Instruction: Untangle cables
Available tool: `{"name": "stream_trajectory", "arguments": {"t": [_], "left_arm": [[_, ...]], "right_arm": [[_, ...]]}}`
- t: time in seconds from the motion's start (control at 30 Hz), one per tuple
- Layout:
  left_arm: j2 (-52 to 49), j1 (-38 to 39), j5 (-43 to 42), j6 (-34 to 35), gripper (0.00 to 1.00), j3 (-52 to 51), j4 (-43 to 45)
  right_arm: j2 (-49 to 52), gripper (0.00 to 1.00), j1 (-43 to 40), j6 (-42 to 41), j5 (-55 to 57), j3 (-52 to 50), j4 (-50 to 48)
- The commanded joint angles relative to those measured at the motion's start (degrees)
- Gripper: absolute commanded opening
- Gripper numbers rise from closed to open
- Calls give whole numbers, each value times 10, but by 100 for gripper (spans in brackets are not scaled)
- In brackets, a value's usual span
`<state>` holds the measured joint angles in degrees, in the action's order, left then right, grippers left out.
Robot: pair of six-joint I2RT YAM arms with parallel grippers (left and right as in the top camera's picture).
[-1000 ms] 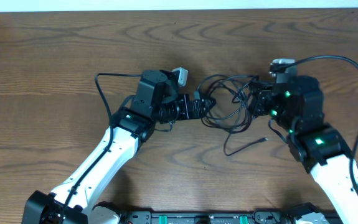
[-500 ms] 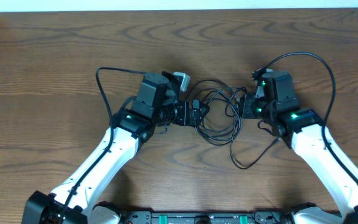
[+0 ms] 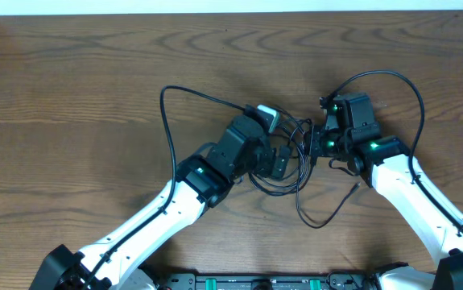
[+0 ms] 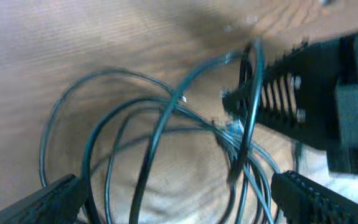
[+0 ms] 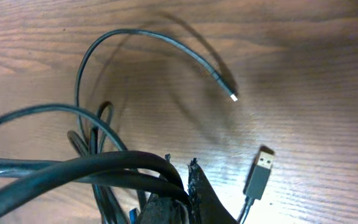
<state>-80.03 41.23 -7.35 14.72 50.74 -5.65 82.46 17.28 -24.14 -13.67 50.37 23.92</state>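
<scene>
Two arms are found converged on one knot of cables [image 5: 79,165], which lies on the wooden table [image 3: 70,97] just right of centre in the overhead frame, with one loose loop trailing toward the lower right.

Step in hand, as judged: the knot is being anchored on one side so that a strand can be taken on the other.

- A single strand should be chosen, not the bundle. Several loops are seen crossing between the spread fingers [image 4: 48,202] in the left wrist view.
- Any pull should be made slowly and away from the right gripper [image 3: 315,143], so that the loops are opened and not drawn tighter.
- The free ends should be kept from snagging: a USB plug [image 5: 259,169] at the lower right of the right wrist view, and a smaller plug [image 5: 231,95] above it.

Pose:

- The left arm [image 3: 159,209] is extended from the lower left to the centre. The left gripper [image 3: 282,163] is released, jaws wide, held high over the knot and grasping nothing.
- The right arm [image 3: 424,201] is reached in from the lower right. Its gripper is clenched, and cords appear to be pinched at its tip. Which cord cannot be told.
- The two grippers are just beside one another, with the knot between.
</scene>
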Motion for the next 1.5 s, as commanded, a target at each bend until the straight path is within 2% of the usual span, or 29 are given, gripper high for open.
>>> {"name": "stream_trajectory", "arguments": {"t": [0.0,0.2,0.3,0.33,0.4,0.43,0.57,0.6,0.67,0.77,0.87,1.1,1.2,1.23,1.47], "left_arm": [[-7,4,37,-9,97,4,20],[-44,5,40,2,96,4,62],[-59,5,40,2,87,4,61],[-64,5,44,2,82,4,60],[-70,5,76,2,60,4,58],[-71,5,99,7,53,4,57],[-71,5,221,47,36,4,53],[-71,3,256,74,21,4,53],[-71,2,263,103,8,4,53],[-71,-1,260,174,8,4,53],[-71,-1,260,254,8,4,50],[-71,-14,246,396,8,4,45],[-71,-37,182,424,8,4,51],[-71,-55,132,426,8,4,56],[-71,-132,15,425,8,4,66]], "right_arm": [[1,1,0,-13,-67,0,0],[0,1,0,-13,-92,0,2],[0,1,0,-13,-92,0,3],[0,1,0,-13,-94,0,6],[0,1,0,-10,-101,0,11],[0,1,0,-4,-106,0,14],[0,1,0,16,-107,0,37],[0,1,0,21,-107,0,49],[0,1,0,24,-107,0,56],[0,3,0,55,-120,0,57],[-4,15,0,77,-142,0,57],[-14,36,-20,77,-141,0,74],[-14,43,-27,77,-141,0,90],[-14,45,-26,77,-137,0,97],[-14,46,-26,76,-116,0,115]]}}
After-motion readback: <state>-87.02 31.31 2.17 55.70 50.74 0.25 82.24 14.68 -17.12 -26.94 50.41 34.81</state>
